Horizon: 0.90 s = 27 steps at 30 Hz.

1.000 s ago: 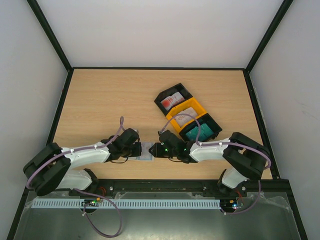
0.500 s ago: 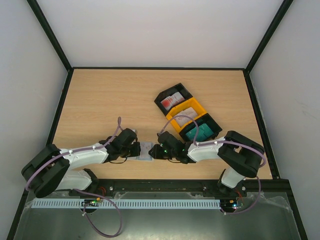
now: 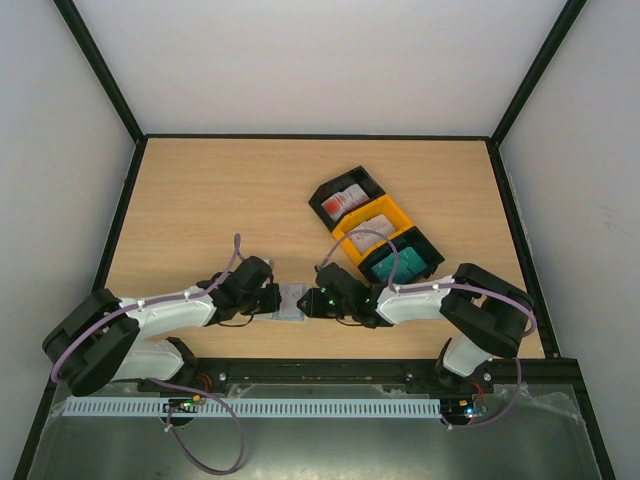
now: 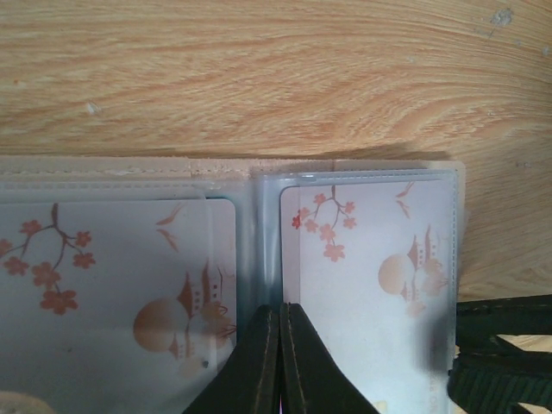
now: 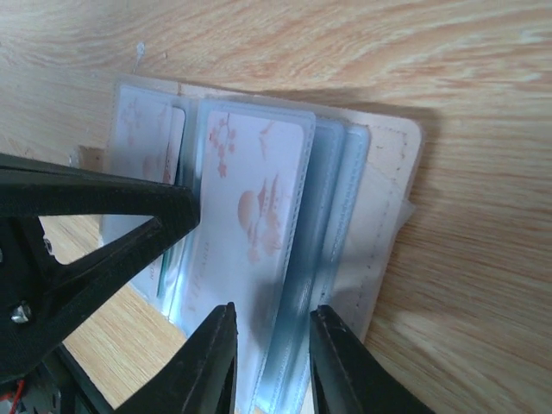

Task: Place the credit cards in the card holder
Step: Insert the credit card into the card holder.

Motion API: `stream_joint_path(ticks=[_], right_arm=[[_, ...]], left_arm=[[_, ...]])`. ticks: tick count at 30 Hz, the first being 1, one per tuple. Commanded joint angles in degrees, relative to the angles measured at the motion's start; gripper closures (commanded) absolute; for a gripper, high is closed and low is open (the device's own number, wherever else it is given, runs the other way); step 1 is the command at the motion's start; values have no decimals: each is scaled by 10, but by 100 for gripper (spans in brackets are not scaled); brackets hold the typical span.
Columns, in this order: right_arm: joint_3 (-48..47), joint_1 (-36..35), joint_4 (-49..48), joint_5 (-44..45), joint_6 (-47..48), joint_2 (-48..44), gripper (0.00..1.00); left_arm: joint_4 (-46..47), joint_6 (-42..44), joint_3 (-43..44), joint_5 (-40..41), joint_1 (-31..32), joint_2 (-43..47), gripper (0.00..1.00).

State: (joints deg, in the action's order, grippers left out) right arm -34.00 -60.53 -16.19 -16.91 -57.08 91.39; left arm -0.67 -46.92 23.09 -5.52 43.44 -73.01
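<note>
Found the holder (image 3: 291,302) spread open on the desk (image 3: 220,200), close to the near edge, squarely between both arms. Spotted the left gripper (image 4: 278,317) pressed together, tips planted on the fold between two clear sleeves (image 4: 246,250). Judged that as a hold-down, to stop the holder sliding or flopping shut under a push from the other side. Caught the right gripper (image 5: 274,317) with jaws slightly spread, straddling the edges of the sleeve stack, a blossom-print card (image 5: 250,220) tucked in the sleeve just under one finger. Could not tell whether anything was pinched or merely bracketed. Read it as a card seated in its sleeve and a grip about ready to close. Counted one more blossom print behind plastic in the left wrist view. Noted the loose cards (image 3: 398,266) well apart from both grippers, off to the right in the three bins (image 3: 392,208): teal, pale, red-printed.
</note>
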Motion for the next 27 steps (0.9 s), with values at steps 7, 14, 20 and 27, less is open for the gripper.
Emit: stream_joint_path(ticks=[7,14,20,27], right_arm=[[-19,-5,21,14,6,-9,87],[-23,-5,16,6,5,7,82],[-21,-6,0,-10,6,14,82],[-19,-6,-19,-23,0,17,88]], left_arm=[[-66,6,-27,25,-11,-20,97],[-65,7,-29,24,-13,-18,97],[-63,7,-30,23,-13,-19,97],[-63,8,-31,21,-13,-16,97]])
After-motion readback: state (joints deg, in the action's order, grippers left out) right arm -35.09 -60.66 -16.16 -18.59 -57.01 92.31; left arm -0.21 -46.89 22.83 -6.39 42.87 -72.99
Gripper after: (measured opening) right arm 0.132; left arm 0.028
